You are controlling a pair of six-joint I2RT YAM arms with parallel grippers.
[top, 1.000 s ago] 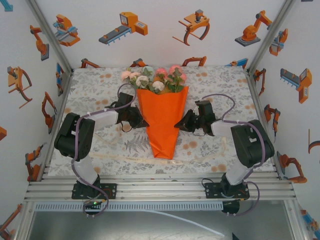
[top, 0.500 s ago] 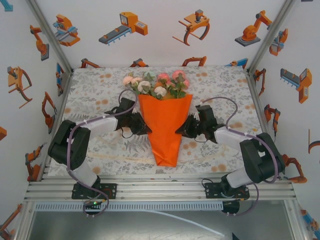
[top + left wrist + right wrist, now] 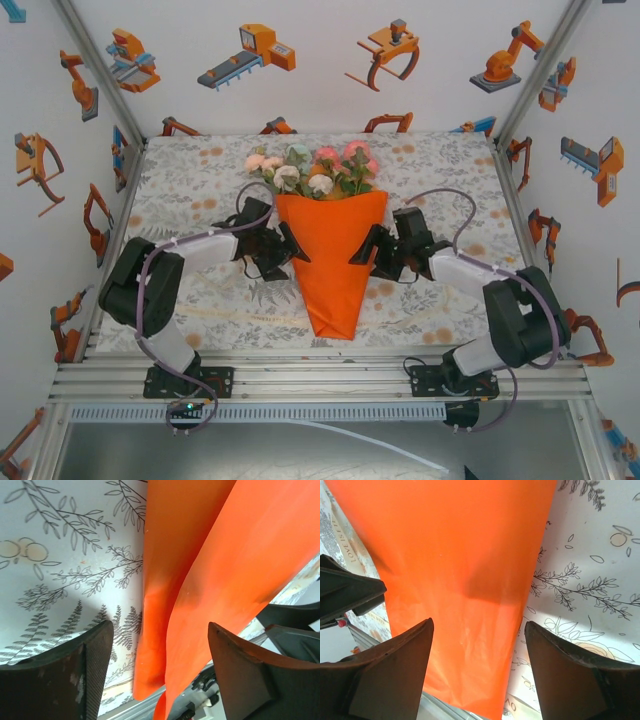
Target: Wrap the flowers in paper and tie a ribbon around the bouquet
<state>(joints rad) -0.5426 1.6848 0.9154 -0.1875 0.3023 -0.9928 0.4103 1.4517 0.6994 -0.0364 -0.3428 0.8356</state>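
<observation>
Both jaws have spread, flanking the bouquet [image 3: 332, 262] lying across the ribbon [image 3: 351, 550].

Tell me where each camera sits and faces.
Top external: above and behind the bases, looking down at the table; both arms show, left pincer and right pincer flanking the bouquet.
Left wrist: on the left arm, looking past its fingers at the bouquet's side.
Right wrist: on the right arm, past its fingers at the opposite side.
Shared: both wrist views see the orange paper.

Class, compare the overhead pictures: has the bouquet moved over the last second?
Yes: the bouquet slid nearer the front rail, slightly right.
</observation>
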